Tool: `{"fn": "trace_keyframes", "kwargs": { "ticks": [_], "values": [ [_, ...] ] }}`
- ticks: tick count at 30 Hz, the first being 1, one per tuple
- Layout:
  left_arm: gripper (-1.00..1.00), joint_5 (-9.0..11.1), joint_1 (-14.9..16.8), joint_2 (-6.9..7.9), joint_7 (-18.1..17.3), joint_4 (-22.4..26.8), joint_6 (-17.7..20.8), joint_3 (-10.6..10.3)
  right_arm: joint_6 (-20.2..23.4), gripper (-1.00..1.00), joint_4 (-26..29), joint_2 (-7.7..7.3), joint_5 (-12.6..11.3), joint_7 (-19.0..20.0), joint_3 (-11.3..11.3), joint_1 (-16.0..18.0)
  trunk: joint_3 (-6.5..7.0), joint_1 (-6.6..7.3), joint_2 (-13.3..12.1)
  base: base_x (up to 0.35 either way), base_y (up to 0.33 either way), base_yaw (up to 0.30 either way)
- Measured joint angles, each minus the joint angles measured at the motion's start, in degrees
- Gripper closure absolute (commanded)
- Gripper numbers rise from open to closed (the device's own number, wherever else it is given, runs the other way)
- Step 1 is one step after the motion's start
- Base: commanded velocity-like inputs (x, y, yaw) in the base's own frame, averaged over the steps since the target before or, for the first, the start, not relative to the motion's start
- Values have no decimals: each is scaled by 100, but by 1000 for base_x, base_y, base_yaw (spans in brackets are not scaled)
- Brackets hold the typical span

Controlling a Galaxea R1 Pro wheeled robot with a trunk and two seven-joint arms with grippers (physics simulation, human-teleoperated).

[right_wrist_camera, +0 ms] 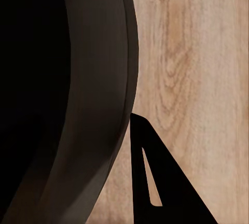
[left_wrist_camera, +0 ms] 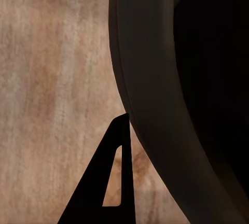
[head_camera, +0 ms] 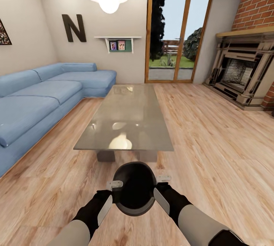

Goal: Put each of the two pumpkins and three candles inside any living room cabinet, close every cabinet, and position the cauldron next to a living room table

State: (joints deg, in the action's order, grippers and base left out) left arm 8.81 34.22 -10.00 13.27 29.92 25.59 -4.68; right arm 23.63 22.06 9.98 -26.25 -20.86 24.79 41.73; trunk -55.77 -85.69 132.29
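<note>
Holding the cauldron (head_camera: 134,189) between them above the wooden floor (head_camera: 213,154), the left end effector (head_camera: 110,196) and right end effector (head_camera: 161,192) each pressed a side of its rim; whether either was clamped on it could not be told. The table (head_camera: 129,116) stood just ahead, beside the blue sofa (head_camera: 42,97).

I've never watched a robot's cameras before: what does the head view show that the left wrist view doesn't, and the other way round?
The head view alone takes in the room: the table, the blue sofa, the fireplace, and both hands, left hand and right hand, at the cauldron's sides. The left wrist view alone gives a close look at one dark finger against the cauldron's wall. Both show the cauldron and the wooden floor.
</note>
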Motion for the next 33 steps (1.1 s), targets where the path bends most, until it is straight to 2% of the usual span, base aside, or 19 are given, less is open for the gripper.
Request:
{"fn": "trace_keyframes", "kwargs": {
  "ticks": [12, 15, 30, 33],
  "values": [
    [100, -1, 1, 0, 1, 0, 3, 2, 3, 100, 0, 0, -2, -2, 1, 0, -191, -264, 481, 0, 0, -146],
    [100, -3, 2, 0, 0, 3, 1, 0, 2, 100, 7, 0, -3, -8, 1, 1, -188, -264, 483, 0, 0, -34],
    [100, -2, 1, 0, 0, 0, 3, 1, 2, 100, 0, 0, -2, -2, 0, 0, -456, -593, 1083, 0, 0, -2],
    [100, -1, 1, 0, -1, -1, 3, 1, 4, 100, 0, 0, -2, -3, 0, 0, -521, -606, 1097, 0, 0, 0]
  ]
}}
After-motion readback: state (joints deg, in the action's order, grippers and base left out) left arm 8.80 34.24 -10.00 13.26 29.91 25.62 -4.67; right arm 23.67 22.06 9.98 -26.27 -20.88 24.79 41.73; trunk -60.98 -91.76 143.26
